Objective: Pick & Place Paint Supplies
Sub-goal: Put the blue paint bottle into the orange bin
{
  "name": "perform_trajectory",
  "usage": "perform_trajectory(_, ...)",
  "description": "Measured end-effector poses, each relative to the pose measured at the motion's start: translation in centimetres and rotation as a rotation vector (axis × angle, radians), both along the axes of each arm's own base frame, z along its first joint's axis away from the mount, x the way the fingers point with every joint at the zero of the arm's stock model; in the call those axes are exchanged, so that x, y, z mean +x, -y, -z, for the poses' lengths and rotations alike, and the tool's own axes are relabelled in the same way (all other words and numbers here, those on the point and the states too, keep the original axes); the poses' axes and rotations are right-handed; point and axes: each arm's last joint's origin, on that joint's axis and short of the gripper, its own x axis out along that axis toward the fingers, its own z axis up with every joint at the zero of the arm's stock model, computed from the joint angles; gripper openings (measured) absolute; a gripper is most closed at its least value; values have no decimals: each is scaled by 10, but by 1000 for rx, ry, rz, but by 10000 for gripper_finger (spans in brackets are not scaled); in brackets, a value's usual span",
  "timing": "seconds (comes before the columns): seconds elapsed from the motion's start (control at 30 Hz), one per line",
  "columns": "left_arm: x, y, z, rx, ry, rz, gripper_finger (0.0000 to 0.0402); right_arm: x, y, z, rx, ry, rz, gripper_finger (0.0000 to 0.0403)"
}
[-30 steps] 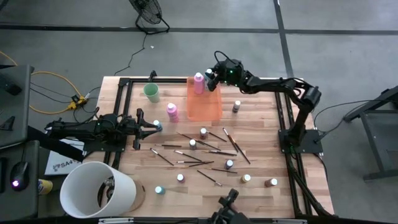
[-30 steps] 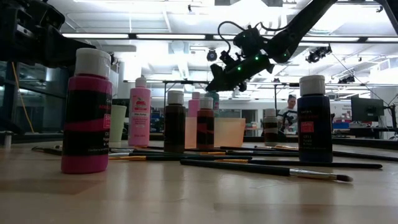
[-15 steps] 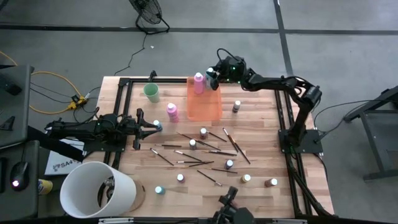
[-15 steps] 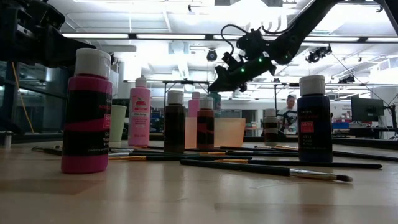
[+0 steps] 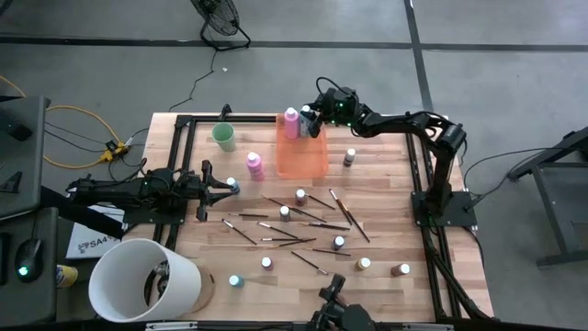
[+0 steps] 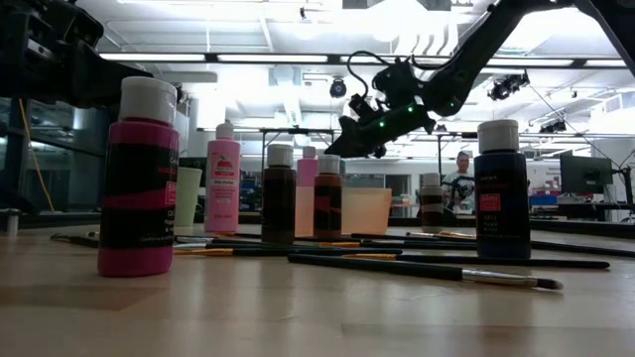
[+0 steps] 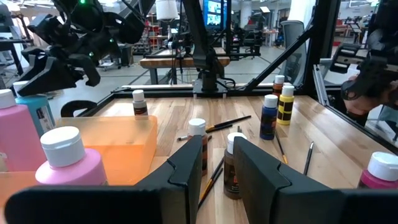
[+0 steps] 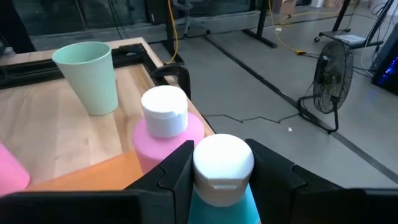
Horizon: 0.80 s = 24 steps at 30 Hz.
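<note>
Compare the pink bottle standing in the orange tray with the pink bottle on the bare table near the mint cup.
The pink bottle in the tray stands inside the orange tray, at its far end; the pink bottle on the table stands on bare wood beside the tray. The tray bottle has the right gripper and its teal bottle close beside it; the table bottle stands apart, with no gripper at it. Both are upright, pink and white-capped.

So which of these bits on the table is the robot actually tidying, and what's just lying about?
Part of the job:
- pink bottles
- teal bottle, held between the right gripper fingers over the orange tray
- small capped bottles
- brushes

Just lying about:
- green cup
- white bucket
- left gripper, waiting at the table's left edge
</note>
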Motion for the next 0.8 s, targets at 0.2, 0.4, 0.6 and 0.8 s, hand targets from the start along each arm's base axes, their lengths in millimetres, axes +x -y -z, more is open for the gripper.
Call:
perform_trajectory(0.2, 0, 0, 0, 0, 0, 0, 88, 4, 0, -7, 4, 35, -22, 130)
perform_trajectory(0.4, 0, 0, 0, 0, 0, 3, 88, 5, -2, -5, 14, 19, -30, 132)
perform_trajectory(0.6, 0, 0, 0, 0, 0, 3, 88, 4, -2, -2, 33, -8, -26, 132)
perform_trajectory(0.8, 0, 0, 0, 0, 0, 3, 88, 4, -2, -2, 35, -9, -26, 132)
